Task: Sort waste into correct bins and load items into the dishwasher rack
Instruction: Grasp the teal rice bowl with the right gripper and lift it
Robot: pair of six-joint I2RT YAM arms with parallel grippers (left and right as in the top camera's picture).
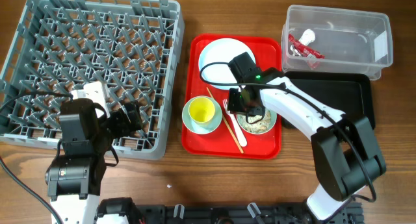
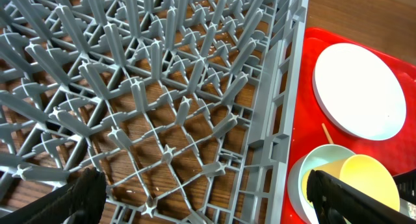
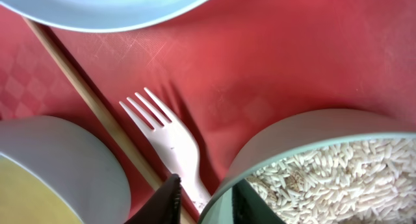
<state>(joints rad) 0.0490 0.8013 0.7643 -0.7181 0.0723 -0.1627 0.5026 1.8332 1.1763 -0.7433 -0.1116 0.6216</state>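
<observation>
1. Overhead: your right claw (image 1: 249, 112) sits on the left rim of the rice bowl (image 1: 262, 124) on the red tray (image 1: 195, 145). The black tray (image 1: 344, 97) lies just to its right. The left claw (image 1: 130, 119) is well apart, at the rack (image 1: 91, 29).
2. Left wrist: that claw gapes wide, empty, over the pegs. The yellow cup (image 2: 370, 178) is cut off.
3. Right wrist: the fingers (image 3: 170, 201) are nearly closed astride the bowl's rim, with the fork (image 3: 172, 143) just outside. It is not pinched yet, and the contact is cropped.

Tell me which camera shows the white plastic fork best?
The right wrist view: the white plastic fork lies close up on the red serving tray, its tines sharp. The overhead view shows the fork whole, but small. The left wrist view misses it.
</observation>
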